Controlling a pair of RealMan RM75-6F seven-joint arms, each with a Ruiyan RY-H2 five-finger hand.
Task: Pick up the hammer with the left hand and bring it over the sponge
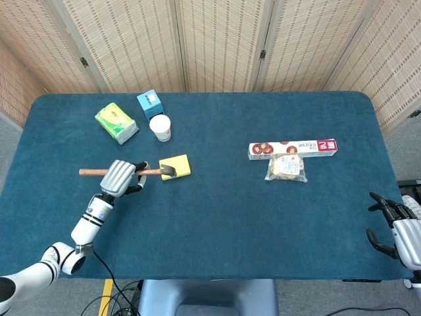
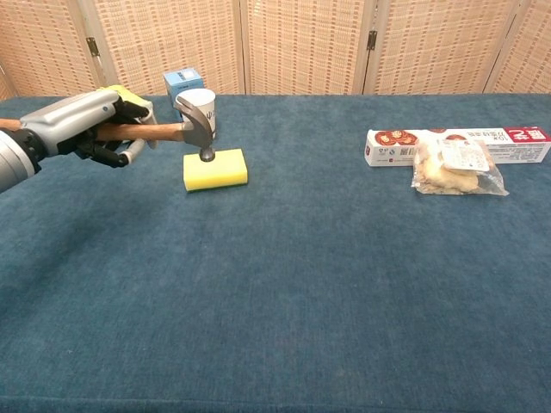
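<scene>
My left hand point(image 1: 120, 176) point(image 2: 86, 127) grips the wooden handle of the hammer point(image 1: 135, 172) point(image 2: 172, 131) and holds it level in the air. The metal head hangs just above the left part of the yellow sponge point(image 1: 178, 166) point(image 2: 217, 170), face pointing down; in the chest view no gap shows between them. My right hand point(image 1: 401, 226) hangs in the air at the table's near right corner with its fingers apart and nothing in them; the chest view does not show it.
Behind the sponge stand a white paper cup point(image 1: 160, 127) point(image 2: 198, 110), a blue box point(image 1: 150, 103) and a green tissue pack point(image 1: 116, 123). A long red-and-white box point(image 1: 293, 148) point(image 2: 456, 138) and a bagged snack point(image 1: 286, 167) point(image 2: 455, 168) lie at the right.
</scene>
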